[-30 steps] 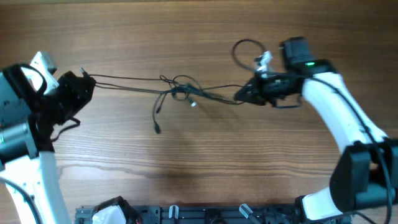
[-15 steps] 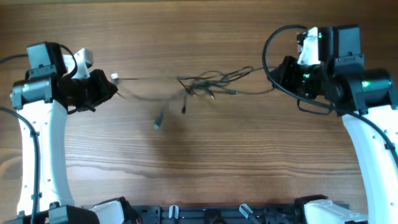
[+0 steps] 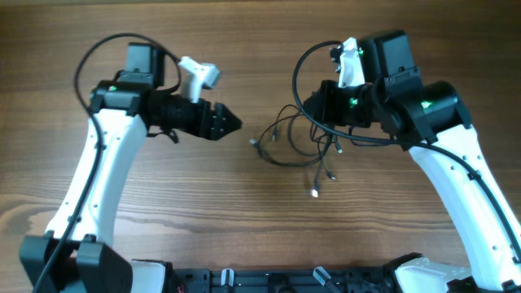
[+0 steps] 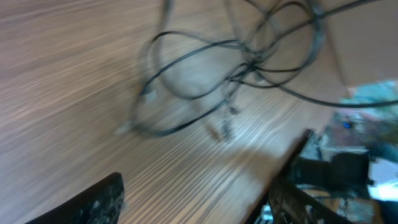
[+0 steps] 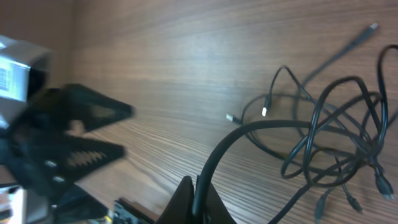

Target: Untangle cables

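- Lets the cables [image 3: 301, 140], earlier taut, slump into a central heap.
- Points left gripper [image 3: 234, 124] rightward, jaws parted, empty.
- Clamps right gripper [image 5: 198, 186] shut on one strand.

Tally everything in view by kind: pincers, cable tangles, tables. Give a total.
Pincers: 2 (left pincer open, right pincer shut on the cables)
Cable tangles: 1 (cables, strands too knotted to count singly)
Tables: 1 (table)
Total: 4
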You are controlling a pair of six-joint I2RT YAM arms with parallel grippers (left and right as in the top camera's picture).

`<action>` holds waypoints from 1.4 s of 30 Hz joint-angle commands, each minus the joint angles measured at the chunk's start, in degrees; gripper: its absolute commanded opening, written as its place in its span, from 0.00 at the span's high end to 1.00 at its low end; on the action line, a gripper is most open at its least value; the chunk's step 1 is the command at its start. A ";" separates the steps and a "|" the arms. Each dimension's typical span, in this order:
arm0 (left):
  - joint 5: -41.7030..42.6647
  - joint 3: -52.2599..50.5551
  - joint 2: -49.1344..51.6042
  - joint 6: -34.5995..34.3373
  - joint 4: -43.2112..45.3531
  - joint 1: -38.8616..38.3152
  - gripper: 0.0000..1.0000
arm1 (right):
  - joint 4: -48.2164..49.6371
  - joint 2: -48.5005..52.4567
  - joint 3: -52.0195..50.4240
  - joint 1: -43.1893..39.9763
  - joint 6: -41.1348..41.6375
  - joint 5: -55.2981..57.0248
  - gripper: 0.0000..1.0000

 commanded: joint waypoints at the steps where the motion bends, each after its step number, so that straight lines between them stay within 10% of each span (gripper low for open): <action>1: 10.23 1.25 2.27 3.69 2.69 -2.82 0.23 | 2.03 -0.07 2.54 -2.71 1.53 -11.10 0.96; 10: 15.30 1.25 6.25 -1.55 15.10 -12.83 0.26 | 7.04 -0.07 2.58 -7.80 5.77 -24.28 0.96; 24: 0.70 1.25 12.28 -32.96 41.55 -22.99 0.37 | 7.58 -0.07 2.58 -7.80 5.55 -26.77 0.96; 26: -6.99 1.25 12.28 -37.62 42.42 -24.87 0.55 | 7.61 -0.07 2.58 -7.80 5.60 -26.71 0.96; 28: -14.32 1.25 12.28 -41.57 40.87 -25.79 0.96 | 7.08 -0.07 2.58 -8.04 6.01 -23.37 0.96; 29: -17.42 1.25 12.28 -42.82 38.82 -25.77 0.96 | 5.95 -0.07 2.58 -8.79 7.21 -18.93 0.96; 35: -18.80 1.25 11.08 -41.90 28.44 -22.08 0.96 | 1.42 -0.02 1.92 -17.66 11.30 -0.09 0.96; 42: -16.68 1.25 1.90 -23.63 16.17 -18.34 0.96 | -3.43 3.30 1.92 -28.92 5.79 9.51 0.94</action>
